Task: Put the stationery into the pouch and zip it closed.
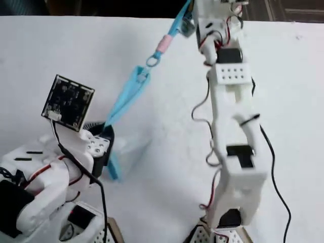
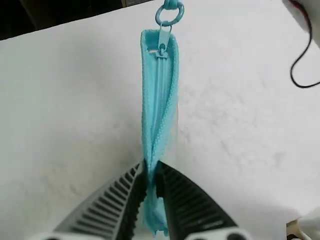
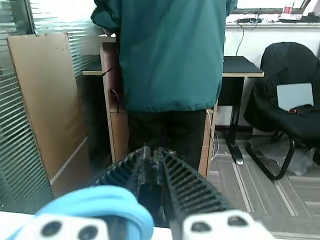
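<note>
**Item:** pouch (image 1: 126,98), blue, held edge-on above the table (image 1: 283,101). It is stretched on a diagonal from the lower left toward the top centre of the high view. The zip teeth meet along the visible length. The slider (image 2: 161,50) sits at the far end, just below the ring (image 2: 169,12). Contents hidden.

**Risks**
- Over-tension: the pouch hangs taut between two holds. Any further pull on the strap (image 1: 174,28) would likely drag the fabric out of the near pinch or strain the strap.
- Slip: the near hold takes only a thin fabric edge. A twist of either wrist could free it and drop the pouch.
- Last gap: if the slider is short of its stop, letting go now would leave the zip not quite shut.
- Snag: the strap curls beside the far jaws' base and may catch when they part.

**Left gripper** (image 2: 151,170): pressed together on the pouch's near end. The left arm (image 1: 45,172) is folded low in the lower left of the high view, with its wrist aimed along the pouch.

**Right gripper** (image 3: 154,151): jaws pressed together. The strap loops past their base and appears pinched there, though the contact point itself is poorly shown. The right arm (image 1: 235,126) reaches nearly straight from bottom centre-right to top centre, and its gripper sits at the table's far edge.
</note>
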